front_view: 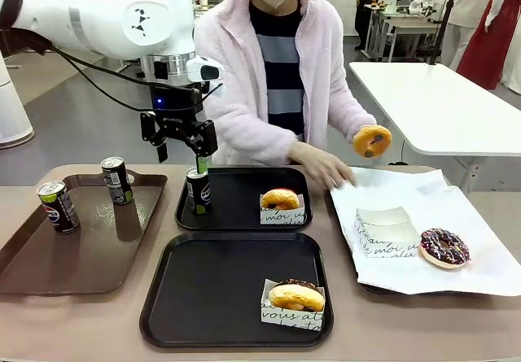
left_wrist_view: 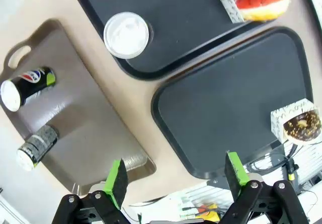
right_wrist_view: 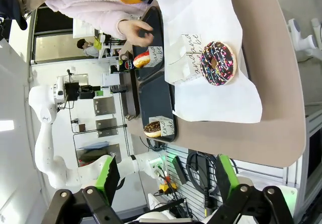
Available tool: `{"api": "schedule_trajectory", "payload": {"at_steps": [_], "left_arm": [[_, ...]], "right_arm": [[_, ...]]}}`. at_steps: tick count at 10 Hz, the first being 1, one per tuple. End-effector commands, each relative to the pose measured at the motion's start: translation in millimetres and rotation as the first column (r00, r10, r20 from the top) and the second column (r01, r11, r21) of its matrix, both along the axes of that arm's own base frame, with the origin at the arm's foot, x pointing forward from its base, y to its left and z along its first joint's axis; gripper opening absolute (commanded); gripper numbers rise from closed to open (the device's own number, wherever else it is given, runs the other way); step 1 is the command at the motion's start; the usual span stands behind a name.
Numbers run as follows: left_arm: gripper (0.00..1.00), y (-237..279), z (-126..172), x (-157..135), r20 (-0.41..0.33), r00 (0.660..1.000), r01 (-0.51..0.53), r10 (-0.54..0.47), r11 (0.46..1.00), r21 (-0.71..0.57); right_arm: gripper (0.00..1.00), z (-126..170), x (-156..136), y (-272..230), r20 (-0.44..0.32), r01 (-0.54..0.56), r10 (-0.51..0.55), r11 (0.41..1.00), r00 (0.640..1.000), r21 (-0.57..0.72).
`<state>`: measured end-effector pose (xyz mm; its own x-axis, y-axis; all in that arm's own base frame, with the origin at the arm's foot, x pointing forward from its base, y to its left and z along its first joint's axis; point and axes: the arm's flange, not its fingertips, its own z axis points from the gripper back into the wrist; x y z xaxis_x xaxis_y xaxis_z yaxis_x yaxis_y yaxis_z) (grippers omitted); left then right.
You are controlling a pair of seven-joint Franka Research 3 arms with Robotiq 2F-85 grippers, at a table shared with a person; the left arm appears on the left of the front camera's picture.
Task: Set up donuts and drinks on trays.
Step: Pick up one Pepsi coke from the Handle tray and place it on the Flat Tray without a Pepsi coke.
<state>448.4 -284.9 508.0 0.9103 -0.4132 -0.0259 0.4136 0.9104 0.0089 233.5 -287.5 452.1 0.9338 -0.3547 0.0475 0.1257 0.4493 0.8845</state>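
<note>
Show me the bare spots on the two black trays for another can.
Near tray: left and middle bare, beside the sleeved donut at its near right corner. Far tray: only the strip between the can and the far donut; tighter.

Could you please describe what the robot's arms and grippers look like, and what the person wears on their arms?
The left arm is glossy white and rounded, with a small black logo and a black cable beneath. The left gripper and right gripper are black with bright green pads. The person's sleeves are fluffy pale pink.
</note>
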Motion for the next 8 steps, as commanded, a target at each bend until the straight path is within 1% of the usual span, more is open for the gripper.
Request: {"api": "schedule_trajectory", "payload": {"at_steps": [1,5,6,7,8], "left_arm": [[1.0,-3.2,-2.6,11.3,0.001,1.0,-0.003,0.003,1.0,-0.011],[1.0,-3.2,-2.6,11.3,0.001,1.0,-0.003,0.003,1.0,-0.011],[1.0,-2.1,-4.9,7.4,-0.006,1.0,-0.001,0.001,1.0,-0.004],[1.0,32.6,-7.9,13.2,-0.01,1.0,-0.022,0.022,1.0,-0.004],[1.0,70.6,-5.1,15.0,-0.045,0.998,-0.035,0.032,0.998,-0.059]], "right_arm": [[1.0,0.6,-1.1,-0.3,0.005,-0.003,0.003,1.0,1.0,0.006],[1.0,0.6,-1.1,-0.3,0.005,-0.003,0.003,1.0,1.0,0.006],[1.0,0.6,-1.1,-0.3,0.005,-0.003,0.003,1.0,1.0,0.006],[1.0,0.6,-1.1,-0.3,0.005,-0.003,0.003,1.0,1.0,0.006],[1.0,0.6,-1.1,-0.3,0.005,-0.003,0.003,1.0,1.0,0.006]]}}
